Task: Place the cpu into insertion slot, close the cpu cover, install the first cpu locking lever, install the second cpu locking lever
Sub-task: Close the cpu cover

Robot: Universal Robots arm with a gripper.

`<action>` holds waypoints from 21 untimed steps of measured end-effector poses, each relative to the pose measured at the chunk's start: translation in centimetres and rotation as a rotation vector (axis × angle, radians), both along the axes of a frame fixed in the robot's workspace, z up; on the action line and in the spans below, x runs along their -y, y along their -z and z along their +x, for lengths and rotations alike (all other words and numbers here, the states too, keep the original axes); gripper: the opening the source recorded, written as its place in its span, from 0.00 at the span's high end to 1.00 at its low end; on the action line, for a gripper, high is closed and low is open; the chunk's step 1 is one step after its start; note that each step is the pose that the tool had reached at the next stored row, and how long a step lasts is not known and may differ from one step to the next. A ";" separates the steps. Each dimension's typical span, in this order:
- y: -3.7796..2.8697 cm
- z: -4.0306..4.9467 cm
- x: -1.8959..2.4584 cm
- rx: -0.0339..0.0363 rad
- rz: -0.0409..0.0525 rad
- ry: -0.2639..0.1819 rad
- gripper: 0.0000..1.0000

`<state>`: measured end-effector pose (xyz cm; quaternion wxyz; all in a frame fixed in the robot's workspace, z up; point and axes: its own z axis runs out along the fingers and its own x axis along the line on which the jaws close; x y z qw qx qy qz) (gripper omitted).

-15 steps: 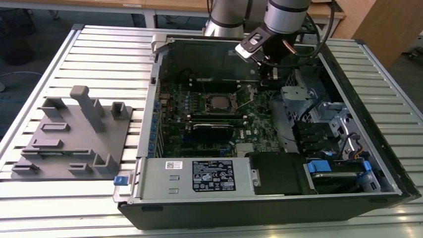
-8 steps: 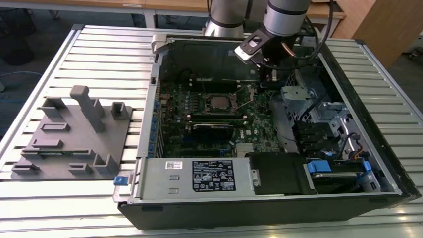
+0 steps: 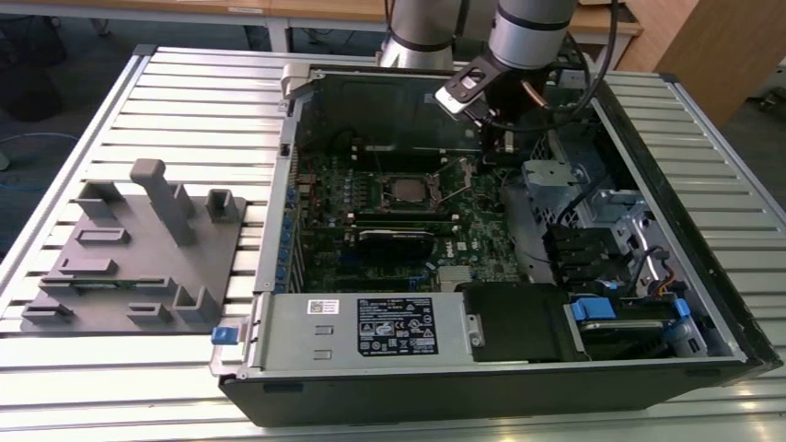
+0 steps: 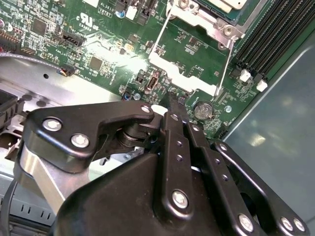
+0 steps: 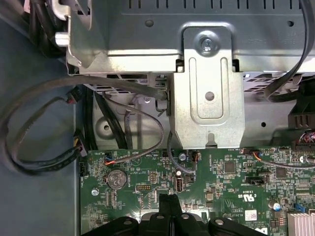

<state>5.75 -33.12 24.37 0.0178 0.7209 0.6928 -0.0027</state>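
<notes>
Rightward of the insertion slot (image 3: 403,189) in the exterior view, and farther from the camera over the motherboard (image 3: 322,230), the gripper (image 3: 496,138) hung inside the open computer case (image 3: 491,387). In the second wrist view its fingers (image 4: 173,118) were pressed together on nothing, pointing at the slot's corner. There the cpu (image 4: 222,4) seemed seated, the cpu cover (image 4: 204,20) swung open off it, and the cover's two thin side arms (image 4: 158,34) ran lengthwise from the slot toward the fingertips. In the first wrist view the gripper (image 5: 169,199) sat near a coin cell (image 5: 117,179).
</notes>
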 end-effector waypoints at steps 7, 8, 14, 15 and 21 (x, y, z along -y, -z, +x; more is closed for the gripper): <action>0.29 -0.05 0.00 0.0000 -0.0002 0.000 0.90; 0.29 -0.07 0.01 0.0000 -0.0002 0.000 0.90; 0.29 -0.32 0.00 -0.0001 -0.0001 0.000 0.90; 0.29 -0.39 0.00 -0.0001 -0.0002 0.000 0.90; 0.29 -0.86 0.00 0.0000 -0.0002 0.000 0.90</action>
